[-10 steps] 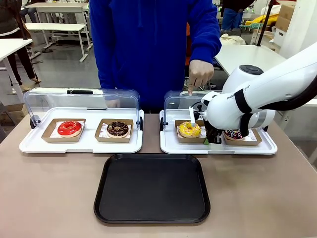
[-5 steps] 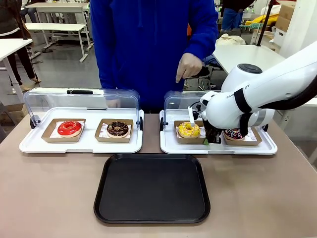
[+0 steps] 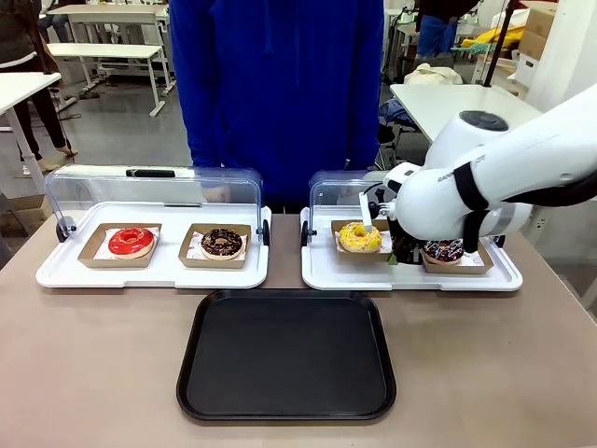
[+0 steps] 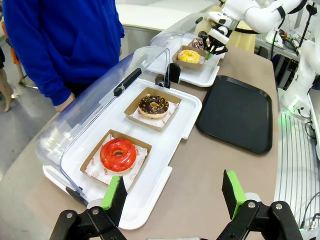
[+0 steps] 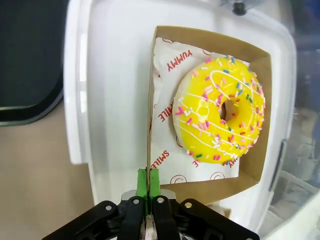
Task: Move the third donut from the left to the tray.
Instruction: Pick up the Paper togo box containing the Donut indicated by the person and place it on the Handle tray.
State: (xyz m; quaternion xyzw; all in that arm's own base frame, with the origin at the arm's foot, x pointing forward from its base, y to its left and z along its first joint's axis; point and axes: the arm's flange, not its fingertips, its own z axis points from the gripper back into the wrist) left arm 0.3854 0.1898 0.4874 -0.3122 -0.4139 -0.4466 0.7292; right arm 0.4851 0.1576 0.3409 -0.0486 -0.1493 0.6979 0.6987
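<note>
The third donut from the left (image 3: 359, 237), yellow-iced with sprinkles (image 5: 220, 117), sits on white paper in a small brown cardboard tray (image 5: 200, 37). My right gripper (image 3: 396, 254) is shut on that cardboard tray's side wall (image 5: 148, 182), holding it a little above the right white tray (image 3: 410, 277). The black tray (image 3: 284, 355) lies in front, nearer me, at the table's middle. My left gripper (image 4: 174, 200) hangs open over the table's left end, with the yellow donut (image 4: 189, 55) far off.
The left white tray (image 3: 149, 273) with a raised clear lid holds a red donut (image 3: 131, 242) and a chocolate donut (image 3: 222, 243). A dark sprinkled donut (image 3: 443, 250) sits behind my right gripper. A person in blue (image 3: 280, 93) stands at the far edge.
The person's pointing hand has drawn back out of sight. My right gripper has raised the cardboard tray with the yellow donut slightly up and to the right.
</note>
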